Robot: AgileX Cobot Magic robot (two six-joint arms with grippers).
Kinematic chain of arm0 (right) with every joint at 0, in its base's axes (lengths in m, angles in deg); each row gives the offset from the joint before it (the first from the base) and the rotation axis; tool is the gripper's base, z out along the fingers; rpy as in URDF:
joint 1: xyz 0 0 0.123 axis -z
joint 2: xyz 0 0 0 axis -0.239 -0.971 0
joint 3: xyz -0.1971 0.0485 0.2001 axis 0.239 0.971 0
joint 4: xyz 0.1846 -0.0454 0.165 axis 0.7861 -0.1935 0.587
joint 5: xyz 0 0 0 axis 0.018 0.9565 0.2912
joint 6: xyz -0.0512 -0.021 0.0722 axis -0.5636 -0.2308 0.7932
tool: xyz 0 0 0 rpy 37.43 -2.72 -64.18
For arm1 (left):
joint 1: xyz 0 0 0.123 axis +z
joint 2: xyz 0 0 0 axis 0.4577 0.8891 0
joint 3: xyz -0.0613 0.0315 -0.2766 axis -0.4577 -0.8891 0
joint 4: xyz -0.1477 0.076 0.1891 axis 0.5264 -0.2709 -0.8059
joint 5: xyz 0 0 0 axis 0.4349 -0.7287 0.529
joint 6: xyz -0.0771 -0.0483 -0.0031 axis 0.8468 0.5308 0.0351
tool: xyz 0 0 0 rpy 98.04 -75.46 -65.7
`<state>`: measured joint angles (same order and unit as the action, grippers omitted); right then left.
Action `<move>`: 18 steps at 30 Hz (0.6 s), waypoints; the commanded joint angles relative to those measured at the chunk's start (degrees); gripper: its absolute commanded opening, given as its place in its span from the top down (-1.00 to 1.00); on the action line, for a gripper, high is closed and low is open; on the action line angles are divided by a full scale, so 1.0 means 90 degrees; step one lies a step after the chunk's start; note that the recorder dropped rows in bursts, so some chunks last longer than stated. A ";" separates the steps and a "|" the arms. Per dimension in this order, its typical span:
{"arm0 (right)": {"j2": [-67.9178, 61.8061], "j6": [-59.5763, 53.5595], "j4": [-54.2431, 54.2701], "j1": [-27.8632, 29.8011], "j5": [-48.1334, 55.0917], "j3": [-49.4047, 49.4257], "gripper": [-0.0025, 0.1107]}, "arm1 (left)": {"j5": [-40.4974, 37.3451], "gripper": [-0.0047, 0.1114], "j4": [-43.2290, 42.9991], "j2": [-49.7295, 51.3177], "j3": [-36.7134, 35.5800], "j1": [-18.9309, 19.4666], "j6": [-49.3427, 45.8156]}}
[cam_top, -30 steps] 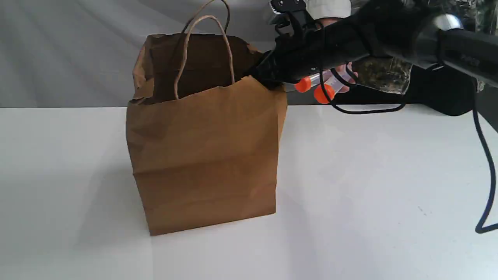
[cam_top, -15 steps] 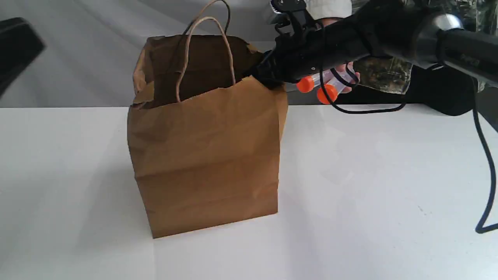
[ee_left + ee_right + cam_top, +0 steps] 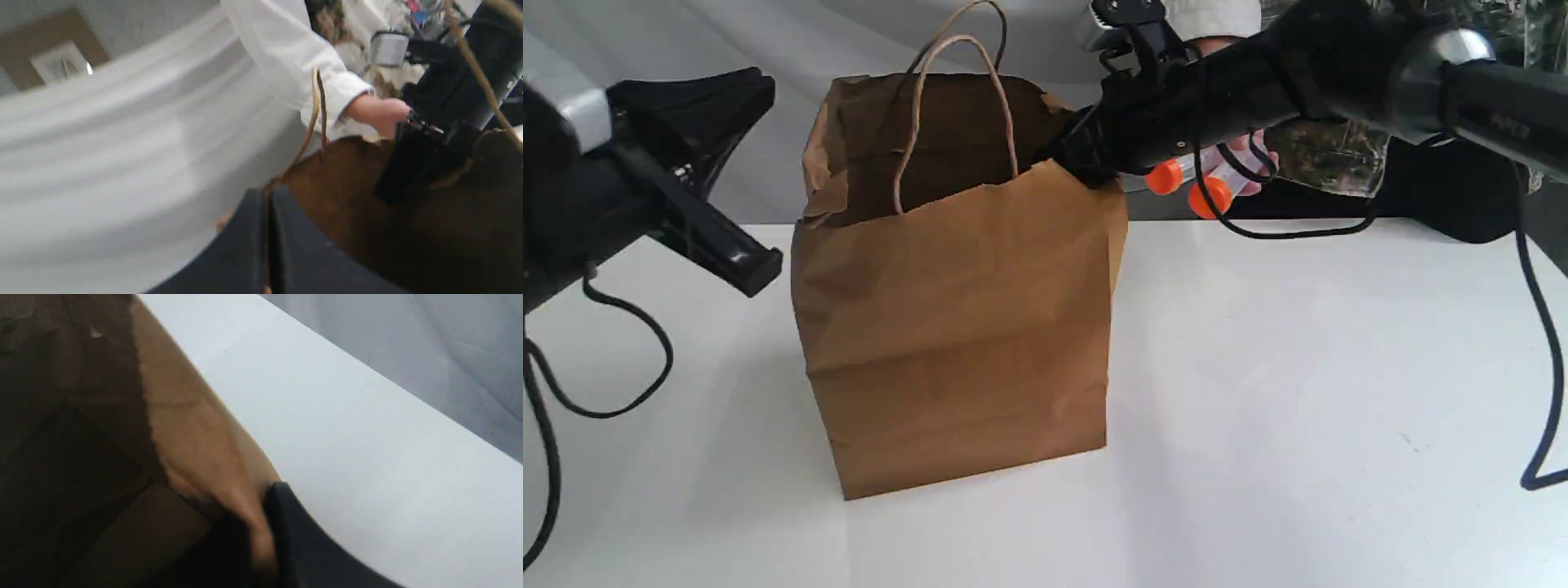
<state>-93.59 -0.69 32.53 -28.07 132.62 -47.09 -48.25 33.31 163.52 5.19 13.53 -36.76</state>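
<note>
Bag [image 3: 956, 327] of brown paper, upright on the white tabletop [image 3: 1298, 367], left of centre, mouth open, two cord handles [image 3: 916, 98] standing above the rim.

My right hand [image 3: 1086, 167] comes in from the far right and sits at the bag's top right corner. It is clamped on the rim: in the right wrist view a strip of paper is pinched between the two dark fingers [image 3: 294, 539], with the shadowed inside of the bag on one side and bare tabletop on the other.

My left hand [image 3: 747, 180] hangs in the air just left of the bag, level with its upper part and not touching the paper. The exterior view shows two black prongs spread toward the bag. The left wrist view is blurred and shows dark fingers [image 3: 245, 253] close together, with a handle cord running across them. I cannot tell whether this hand is apart or together.

Behind my right arm, on the far side of the tabletop, a person in a white sleeve [image 3: 286, 49] holds two clear tubes with orange caps [image 3: 1207, 196], near the bag's right corner but apart from it. A black cable [image 3: 1547, 327] loops down at the far right.
</note>
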 commanded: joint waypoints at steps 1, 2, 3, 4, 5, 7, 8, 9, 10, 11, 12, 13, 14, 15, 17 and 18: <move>-0.0005 -0.0011 -0.0107 0.0004 0.0103 0.0008 0.96 | -0.2265 0.90 -0.0324 -0.0182 0.0631 -0.0497 0.1710; -0.0005 0.0001 -0.0107 0.0004 0.0103 0.0008 0.96 | -0.2633 0.89 -0.0436 -0.0215 0.0743 -0.0627 0.1860; -0.0005 0.0001 -0.0107 0.0004 0.0103 0.0008 0.96 | -0.2875 0.86 -0.0495 -0.0292 0.0871 -0.0846 0.1915; -0.0005 0.0001 -0.0107 0.0004 0.0103 0.0008 0.96 | -0.3055 0.84 -0.0493 -0.0360 0.0920 -0.0966 0.1915; -0.0005 0.0001 -0.0107 0.0004 0.0103 0.0008 0.96 | -0.3221 0.79 -0.0493 -0.0455 0.0971 -0.1181 0.1915; -0.0005 0.0001 -0.0107 0.0004 0.0103 0.0008 0.96 | -0.3503 0.69 -0.0493 -0.0662 0.1033 -0.1646 0.1884; -0.0005 0.0001 -0.0107 0.0004 0.0103 0.0008 0.96 | -0.3735 0.60 -0.0493 -0.0819 0.1031 -0.1879 0.1888; -0.0005 0.0001 -0.0107 0.0004 0.0103 0.0008 0.96 | -0.3963 0.52 -0.0493 -0.0951 0.1031 -0.2097 0.1888; -0.0005 0.0001 -0.0107 0.0004 0.0103 0.0008 0.96 | -0.4159 0.46 -0.0493 -0.1052 0.1031 -0.2298 0.1888; -0.0005 0.0001 -0.0107 0.0004 0.0103 0.0008 0.96 | -0.4367 0.40 -0.0493 -0.1140 0.1031 -0.2444 0.1888; -0.0005 0.0002 -0.0107 0.0004 0.0091 0.0008 0.96 | -0.4479 0.32 -0.0493 -0.1238 0.1031 -0.2632 0.1876; -0.0005 0.0002 -0.0107 0.0004 0.0077 0.0008 0.96 | -0.4465 0.24 -0.0493 -0.1282 0.1031 -0.2753 0.1859; -0.0005 0.0002 -0.0107 0.0004 0.0077 0.0008 0.96 | -0.4378 0.16 -0.0493 -0.1282 0.1031 -0.2835 0.1752; -0.0005 0.0002 -0.0107 0.0004 0.0077 0.0008 0.96 | -0.4295 0.09 -0.0493 -0.1282 0.1031 -0.2910 0.1641; -0.0005 0.0002 -0.0107 0.0004 0.0077 0.0008 0.96 | -0.4163 0.01 -0.0493 -0.1215 0.1031 -0.3031 0.1420; -0.0005 0.0002 -0.0107 0.0004 0.0077 0.0008 0.96 | -0.4102 -0.01 -0.0509 -0.1126 0.1031 -0.3063 0.1343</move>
<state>-93.59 -0.69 32.48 -28.07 132.62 -47.09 -86.09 28.84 152.74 14.19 -13.30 -23.12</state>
